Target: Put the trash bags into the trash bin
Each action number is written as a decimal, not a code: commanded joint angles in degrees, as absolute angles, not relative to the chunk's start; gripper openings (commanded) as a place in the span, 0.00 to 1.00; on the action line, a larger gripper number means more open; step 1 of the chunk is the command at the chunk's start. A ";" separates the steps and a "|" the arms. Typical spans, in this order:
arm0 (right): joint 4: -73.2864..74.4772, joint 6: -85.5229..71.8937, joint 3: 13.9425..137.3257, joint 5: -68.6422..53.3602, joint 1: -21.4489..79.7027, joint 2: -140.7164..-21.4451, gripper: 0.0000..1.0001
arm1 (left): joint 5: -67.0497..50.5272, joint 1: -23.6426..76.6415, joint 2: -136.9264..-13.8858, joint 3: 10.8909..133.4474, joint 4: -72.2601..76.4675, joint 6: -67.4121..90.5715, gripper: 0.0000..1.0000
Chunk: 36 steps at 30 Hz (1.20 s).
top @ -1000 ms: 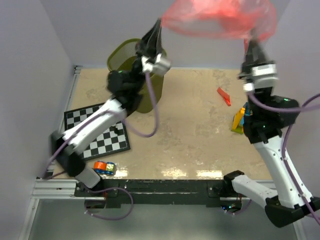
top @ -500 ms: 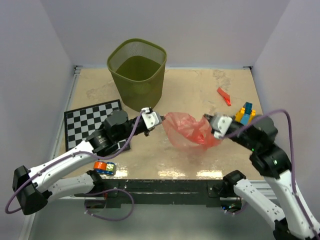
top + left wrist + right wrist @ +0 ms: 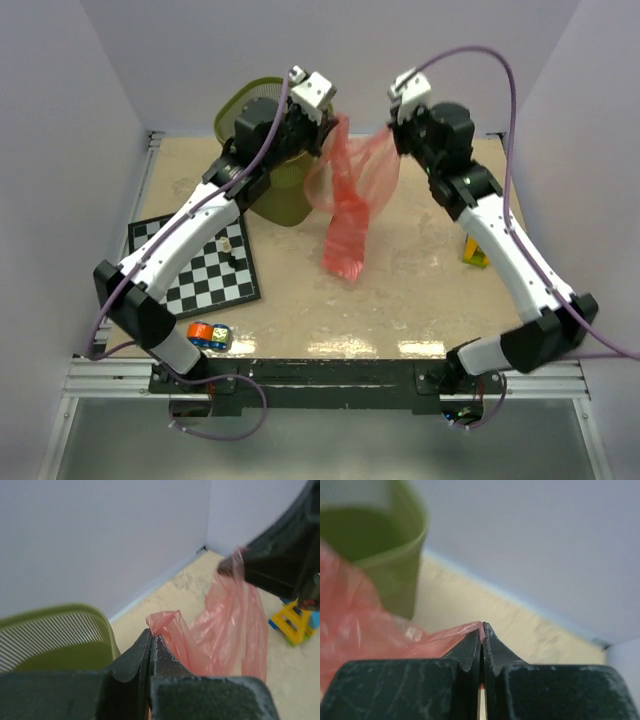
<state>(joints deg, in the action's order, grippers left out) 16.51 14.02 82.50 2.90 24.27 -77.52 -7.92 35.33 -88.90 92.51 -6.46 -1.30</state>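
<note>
A translucent red-pink trash bag (image 3: 350,195) hangs stretched between my two grippers, its lower end dangling close over the table. My left gripper (image 3: 336,124) is shut on the bag's left top corner, just right of the olive-green mesh trash bin (image 3: 283,199). My right gripper (image 3: 389,136) is shut on the other corner. The left wrist view has the closed left gripper (image 3: 151,636) pinching the film of the trash bag (image 3: 225,630), the bin (image 3: 55,635) at its left. The right wrist view shows the right gripper (image 3: 482,628) clamped on the bag (image 3: 360,625), bin (image 3: 380,535) beyond.
A checkerboard (image 3: 195,262) lies at the left under my left arm. A small orange and blue toy (image 3: 208,335) sits by the front edge. Yellow and blue blocks (image 3: 476,250) stand at the right, partly behind my right arm. Walls close in on three sides.
Half a second ago both grippers held the bag low over the table's front. Both have since lifted it up and back beside the bin, and it now hangs down long.
</note>
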 commanded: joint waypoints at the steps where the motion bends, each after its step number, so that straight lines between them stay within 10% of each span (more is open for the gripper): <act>1: -6.39 23.44 104.88 15.90 21.71 -89.43 0.00 | -0.54 35.95 -95.61 108.16 6.64 -12.36 0.00; 8: -27.03 30.76 134.21 8.55 22.41 -96.70 0.00 | 8.62 36.74 -107.64 128.02 51.71 -33.81 0.00; 12: -49.44 34.00 114.50 -6.64 23.47 -83.35 0.00 | -3.39 40.33 -113.55 138.44 66.77 -44.10 0.00; 16: -44.79 40.68 88.57 -11.25 25.49 -72.63 0.00 | -2.93 45.08 -103.13 104.80 79.96 -53.25 0.00; 18: -21.94 43.84 76.25 -9.16 26.10 -68.92 0.00 | 3.76 45.79 -89.64 79.67 66.91 -48.38 0.00; 21: 49.46 60.06 76.56 -23.31 26.90 -77.04 0.00 | -34.28 39.38 -73.15 69.00 -4.54 -40.69 0.00; 22: 60.45 59.16 71.07 -27.82 26.98 -79.52 0.00 | -27.93 43.12 -71.99 68.47 -11.97 -32.60 0.00; 36: 25.67 31.47 62.40 -13.56 26.98 -55.80 0.00 | -5.90 46.14 -63.46 54.84 -0.97 -16.17 0.00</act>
<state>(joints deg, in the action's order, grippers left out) 34.65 38.04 61.30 -18.74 26.98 -54.41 -13.13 46.37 -63.53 54.39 -4.40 -19.62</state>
